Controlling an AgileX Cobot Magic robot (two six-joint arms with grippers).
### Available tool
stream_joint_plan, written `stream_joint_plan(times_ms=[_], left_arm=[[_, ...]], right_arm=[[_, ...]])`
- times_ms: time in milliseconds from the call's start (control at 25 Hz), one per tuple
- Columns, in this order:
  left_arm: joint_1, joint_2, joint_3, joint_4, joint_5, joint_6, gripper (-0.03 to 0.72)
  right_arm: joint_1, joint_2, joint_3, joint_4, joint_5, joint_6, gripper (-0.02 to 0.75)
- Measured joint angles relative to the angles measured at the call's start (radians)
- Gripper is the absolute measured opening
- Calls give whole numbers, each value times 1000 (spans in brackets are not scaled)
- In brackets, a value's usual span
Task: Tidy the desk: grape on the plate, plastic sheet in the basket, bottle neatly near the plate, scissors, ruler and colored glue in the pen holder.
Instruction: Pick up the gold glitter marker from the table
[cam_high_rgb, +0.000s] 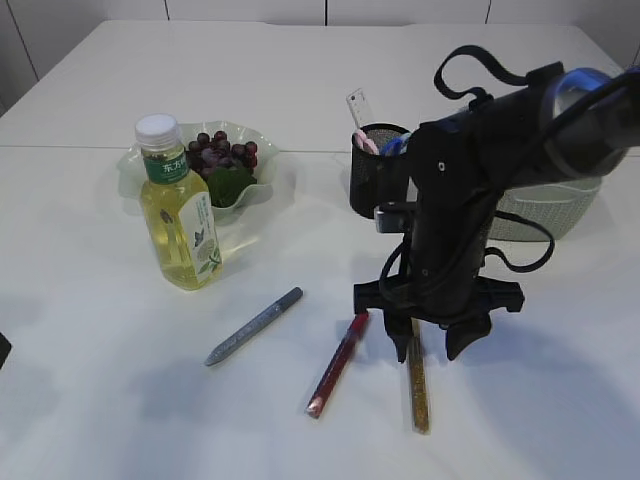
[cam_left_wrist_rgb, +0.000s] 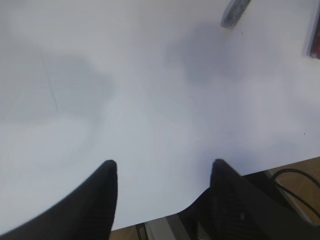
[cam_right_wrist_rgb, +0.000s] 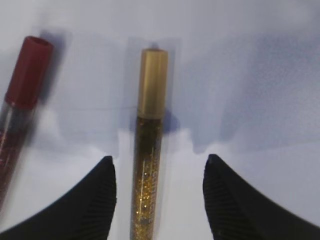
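Right claw (cam_high_rgb: 432, 342) is hovering open over the gold glue (cam_high_rgb: 417, 392), fingers straddling the tube without touching it, apparently lining up for a pick toward the holder (cam_high_rgb: 372, 175). The red glue (cam_high_rgb: 336, 365) and silver glue (cam_high_rgb: 254, 326) are lying on the counter (cam_high_rgb: 100, 400) nearby; grapes (cam_high_rgb: 220, 155) are sitting on the plate (cam_high_rgb: 270, 165), with the bottle (cam_high_rgb: 178, 205) standing just beside it. The right wrist view is showing the gold cap centred between the fingers, a detail the arm is hiding in the exterior view. Left claw (cam_left_wrist_rgb: 162, 185), seen only from its wrist, is hanging open and empty above bare counter.
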Motion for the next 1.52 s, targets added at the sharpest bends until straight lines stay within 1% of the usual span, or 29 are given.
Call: stream_joint_plan(times_ms=[520, 960, 1040, 1080, 1280, 1360, 1520], left_arm=[[0, 0, 0, 4, -8, 0, 432], [0, 0, 0, 4, -11, 0, 432], [0, 0, 0, 4, -11, 0, 432], [0, 0, 0, 4, -11, 0, 432], [0, 0, 0, 4, -11, 0, 432], [0, 0, 0, 4, -11, 0, 432], [0, 0, 0, 4, -12, 0, 432]], right_arm=[[0, 26, 0, 9, -54, 2, 438], [0, 55, 0, 24, -56, 2, 435], [0, 57, 0, 24, -56, 2, 407], [0, 57, 0, 24, -56, 2, 376], [0, 61, -4, 32, -56, -12, 174], [0, 61, -5, 32, -56, -32, 142], [0, 61, -6, 32, -56, -58, 132]])
